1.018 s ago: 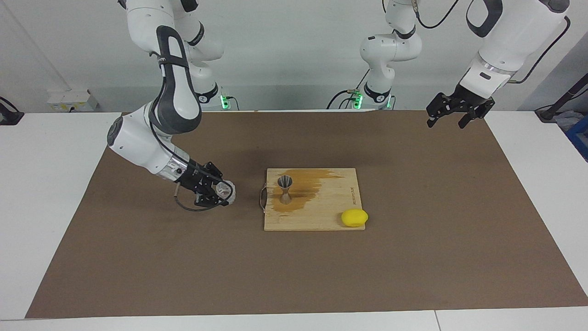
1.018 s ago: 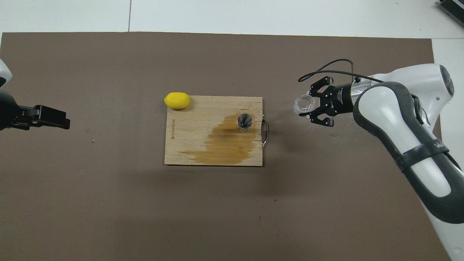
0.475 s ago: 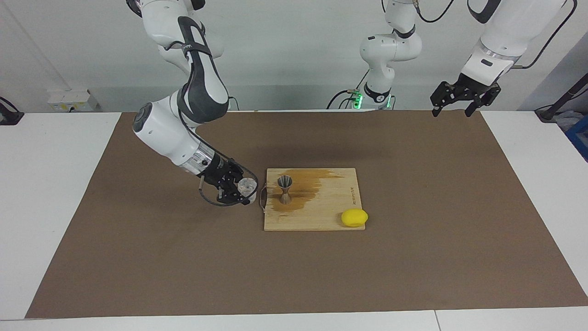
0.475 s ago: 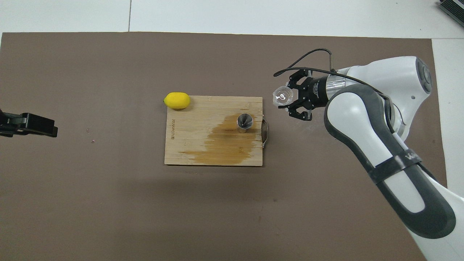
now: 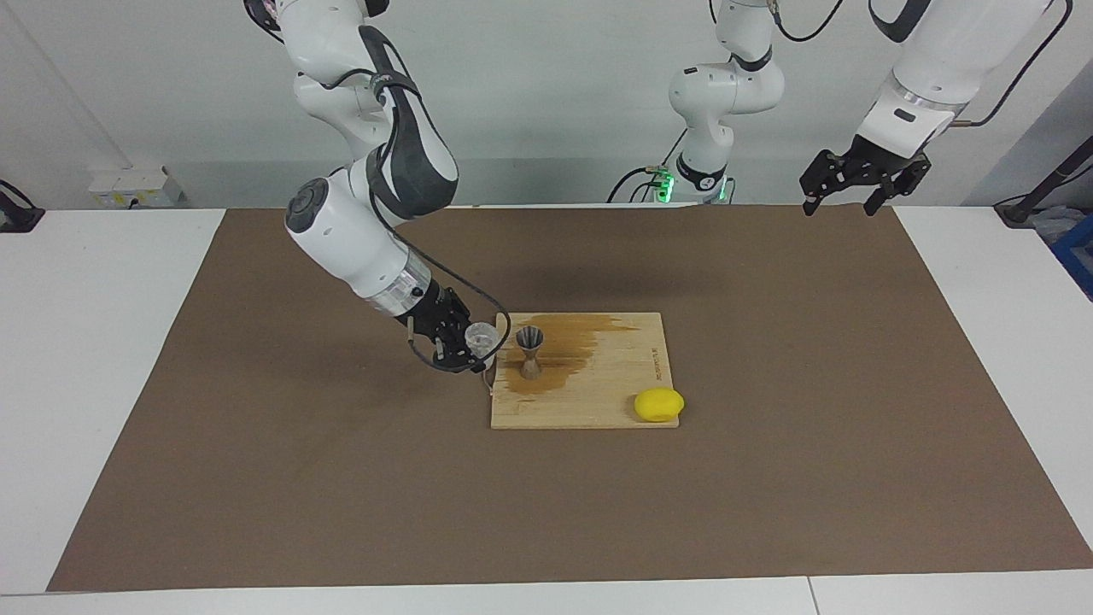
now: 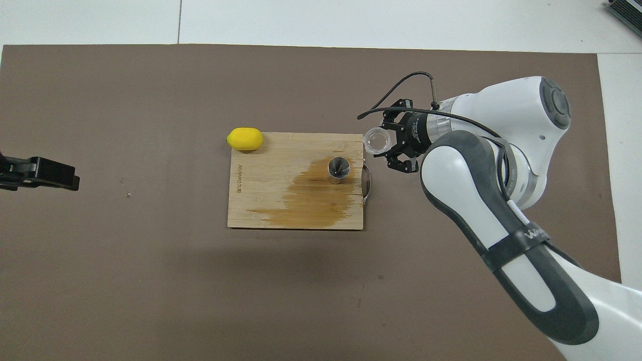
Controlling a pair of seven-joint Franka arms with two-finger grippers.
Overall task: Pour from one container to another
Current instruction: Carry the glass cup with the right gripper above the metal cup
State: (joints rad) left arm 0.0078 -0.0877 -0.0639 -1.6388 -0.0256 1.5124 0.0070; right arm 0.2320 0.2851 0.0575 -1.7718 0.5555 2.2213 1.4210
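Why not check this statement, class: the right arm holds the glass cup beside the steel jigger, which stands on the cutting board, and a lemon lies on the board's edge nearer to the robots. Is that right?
One detail is wrong. The lemon lies at the cutting board's edge farther from the robots, as the facing view shows. The rest holds: the right gripper holds the glass cup beside the steel jigger, which stands on the board.

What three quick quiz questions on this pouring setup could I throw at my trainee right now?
1. True or false: the right pincer holds the glass cup.
2. The steel jigger stands on: A) the brown mat, B) the wooden board, C) the lemon.
3. Fill in: the left pincer waits, open and ____.

Key:
1. True; the cup is raised at the board's handle end, beside the jigger.
2. B.
3. Empty.
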